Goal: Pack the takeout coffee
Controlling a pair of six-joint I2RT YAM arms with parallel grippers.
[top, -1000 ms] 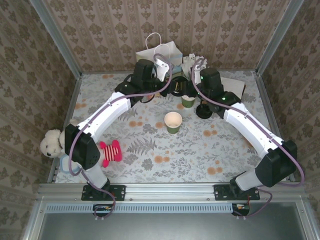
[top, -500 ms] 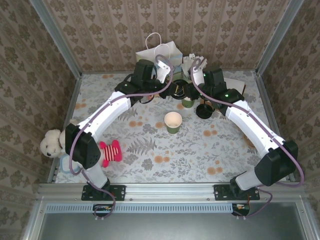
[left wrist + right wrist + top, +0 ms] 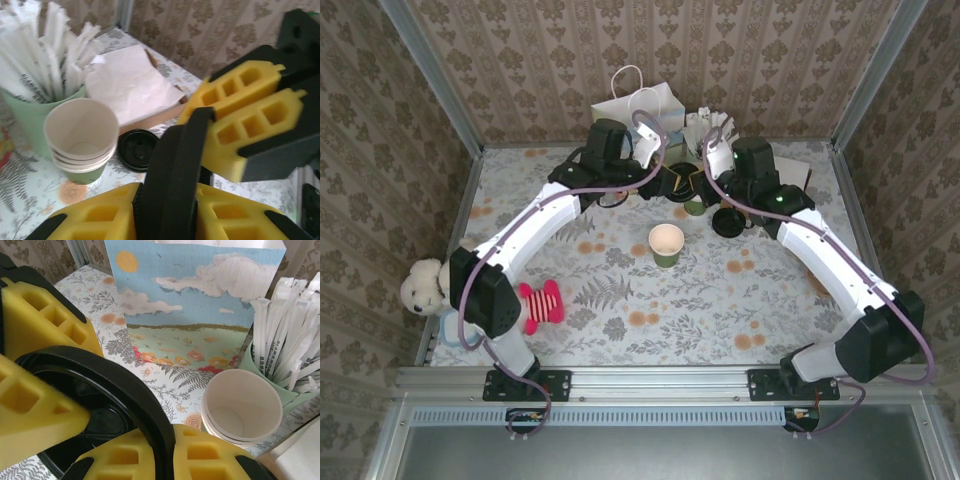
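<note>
Two grippers meet on one black lid, up at the table's 12 o'clock, just in front of the gift bag. Right gripper is clamped on the rim. Left gripper straddles the same rim; can't tell if it's pinching. Reads as a handover: check right's bite, then back left off toward 9 o'clock, no twist. Open green cup stands at 6 o'clock of the grippers. Seat the lid square.

far edge: gift bag, cup stack crowd | near table: open
</note>
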